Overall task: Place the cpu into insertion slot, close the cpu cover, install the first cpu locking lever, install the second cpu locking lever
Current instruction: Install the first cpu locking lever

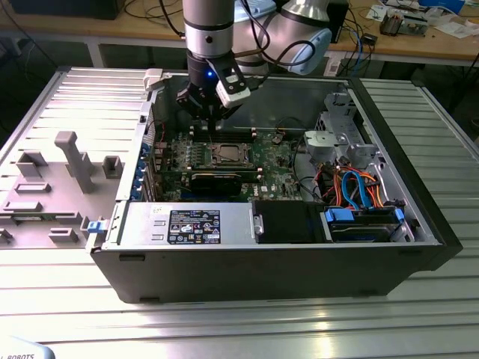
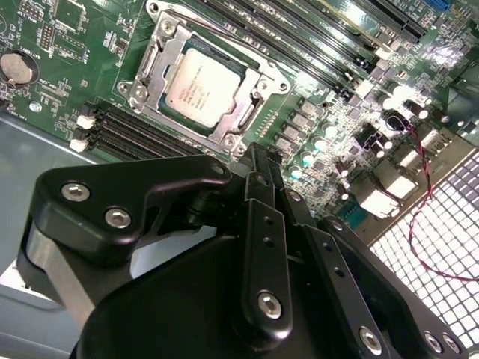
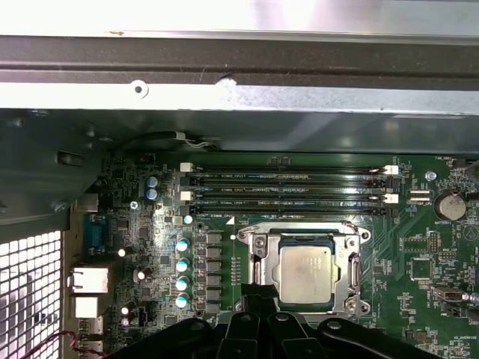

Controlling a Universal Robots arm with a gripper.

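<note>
Exterior view: gripper (image 1: 212, 118) low over the motherboard (image 1: 278, 161) inside the open computer case (image 1: 262, 265) on the table (image 1: 224, 321). Fingers (image 2: 262, 194) drawn together, empty, tips near the insertion slot (image 3: 299, 226) in both wrist views. Seated flat in that slot, the cpu (image 3: 307, 274), cpu cover (image 3: 263, 263) down around it.
</note>
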